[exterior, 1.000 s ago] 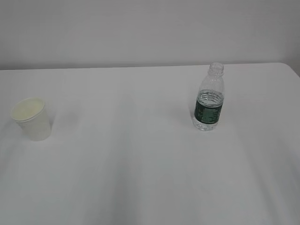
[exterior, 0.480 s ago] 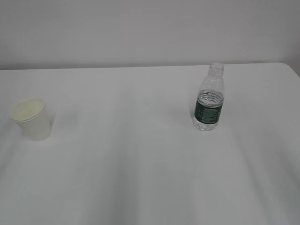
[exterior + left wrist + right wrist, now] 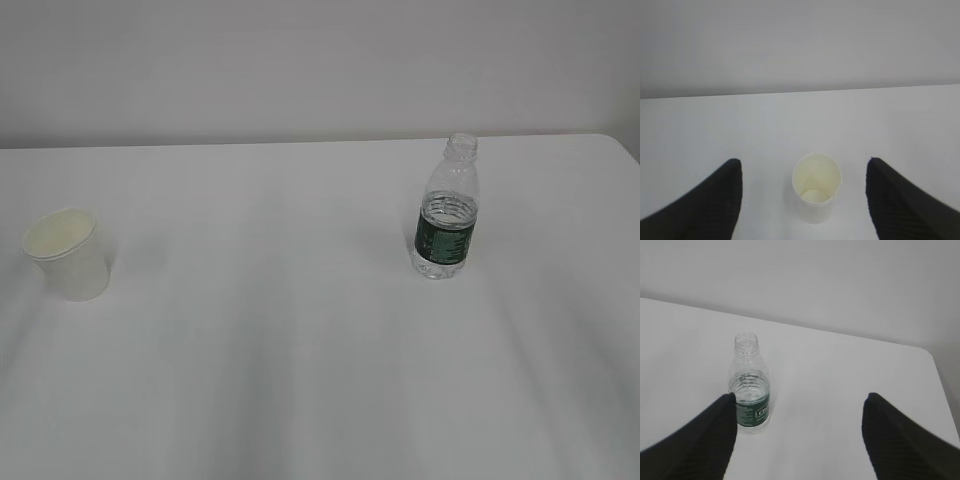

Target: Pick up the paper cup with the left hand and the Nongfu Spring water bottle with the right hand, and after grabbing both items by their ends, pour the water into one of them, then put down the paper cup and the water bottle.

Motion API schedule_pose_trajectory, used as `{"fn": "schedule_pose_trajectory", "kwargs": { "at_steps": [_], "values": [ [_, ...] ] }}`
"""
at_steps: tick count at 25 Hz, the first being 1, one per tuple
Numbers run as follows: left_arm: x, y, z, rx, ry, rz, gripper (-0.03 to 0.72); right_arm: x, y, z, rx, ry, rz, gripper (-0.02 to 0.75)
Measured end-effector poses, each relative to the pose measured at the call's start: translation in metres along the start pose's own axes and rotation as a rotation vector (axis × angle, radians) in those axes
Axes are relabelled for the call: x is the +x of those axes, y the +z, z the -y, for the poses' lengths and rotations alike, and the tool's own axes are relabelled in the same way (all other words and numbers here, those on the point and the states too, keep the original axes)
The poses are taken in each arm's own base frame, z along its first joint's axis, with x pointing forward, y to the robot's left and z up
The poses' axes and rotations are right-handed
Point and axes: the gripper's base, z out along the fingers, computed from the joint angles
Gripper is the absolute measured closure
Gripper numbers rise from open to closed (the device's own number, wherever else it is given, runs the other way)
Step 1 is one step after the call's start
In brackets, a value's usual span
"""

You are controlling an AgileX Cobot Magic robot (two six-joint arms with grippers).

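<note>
A: Where do the grippers stand?

B: The left hand [image 3: 801, 175] has its gripper spread wide with nothing in it; its two black fingers [image 3: 715, 200] frame the paper cup [image 3: 816, 186], which stands upright on the white bench [image 3: 700, 130] ahead of them, untouched. The right hand [image 3: 799, 412] is likewise wide open and empty. The Nongfu Spring water bottle [image 3: 750, 385] stands upright, capless, close by the tip of its left-side finger [image 3: 715, 435], not between the two.

A: And from outside?

B: Neither arm shows there. The cup [image 3: 67, 253] sits near the bench's left edge, the bottle [image 3: 446, 209] well apart to the right, with the water [image 3: 443, 225] reaching about the top of the green label.

A: Any change from a second ago?

B: None that I can see: cup and bottle are in the same spots, and no arm has entered that view.
</note>
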Motion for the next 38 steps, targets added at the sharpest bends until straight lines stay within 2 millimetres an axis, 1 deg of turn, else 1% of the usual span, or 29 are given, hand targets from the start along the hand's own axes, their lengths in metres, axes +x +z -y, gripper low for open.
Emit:
{"fn": "schedule_pose_trajectory", "kwargs": {
  "at_steps": [9, 19, 38],
  "values": [
    [0.003, 0.023, -0.001, -0.009, -0.001, -0.004, 0.133, -0.001, 0.021, -0.002, -0.014, -0.001, 0.031, 0.145],
    [0.003, 0.04, -0.002, -0.017, 0.0, 0.038, 0.139, 0.006, 0.05, -0.005, -0.034, -0.021, 0.029, 0.146],
    [0.028, 0.093, -0.006, -0.038, 0.003, -0.01, 0.143, 0.025, 0.096, -0.012, -0.071, -0.02, 0.028, 0.146]
  ]
}}
